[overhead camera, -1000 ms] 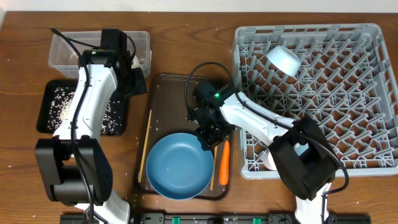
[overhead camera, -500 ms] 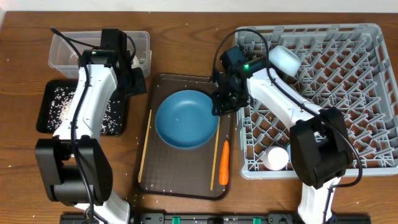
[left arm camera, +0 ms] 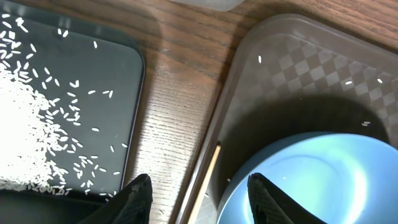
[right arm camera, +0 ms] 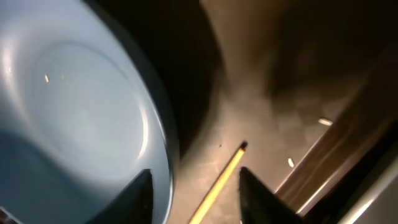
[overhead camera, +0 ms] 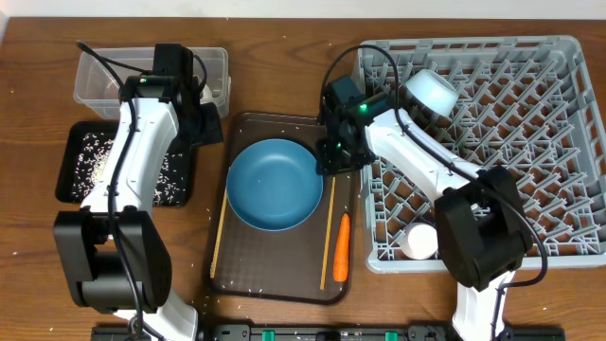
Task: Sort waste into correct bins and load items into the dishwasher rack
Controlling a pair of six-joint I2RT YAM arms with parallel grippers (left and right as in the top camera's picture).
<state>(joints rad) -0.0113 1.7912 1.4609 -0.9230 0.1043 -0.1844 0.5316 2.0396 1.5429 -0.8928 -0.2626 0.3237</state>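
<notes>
**Left side.** A clear plastic rectangular tub [overhead camera: 99, 80] stands at the far-left corner of the worktop. Just in front of it, along the left edge, lies a shallow black rectangular tray [overhead camera: 64, 192] holding scattered white rice grains [overhead camera: 95, 156]. The left gripper [left arm camera: 200, 202] hovers between this tray and the serving tray. Its jaws are spread and hold nothing.

**Centre.** A dark brown serving tray [overhead camera: 284, 275] sits toward the near edge. It carries a large round blue plate [overhead camera: 273, 185], with two thin wooden chopsticks [overhead camera: 220, 227] lying one on each side of the plate. A small orange carrot [overhead camera: 343, 242] lies at the tray's right side. The right gripper [right arm camera: 194, 190] is at the plate's right rim. Its jaws stand apart and straddle the rim, and no pinch is visible.

**Right side.** A large square grey plastic dishwasher rack [overhead camera: 530, 142] fills the right of the worktop. A small white bowl [overhead camera: 433, 92] sits near its far-left corner, and a pale pink cup [overhead camera: 419, 242] near its near-left corner.

**Step in hand.** Judged from this layout, the current step is loading the plate into the rack.

**Next move.**
1. Close the right jaws firmly on the rim.
2. Lift the plate clear of the chopsticks and carrot.
3. Tilt the plate upright and lower it between peg rows, away from the bowl.

The carrot is waste and goes to a bin, not to the rack.
</notes>
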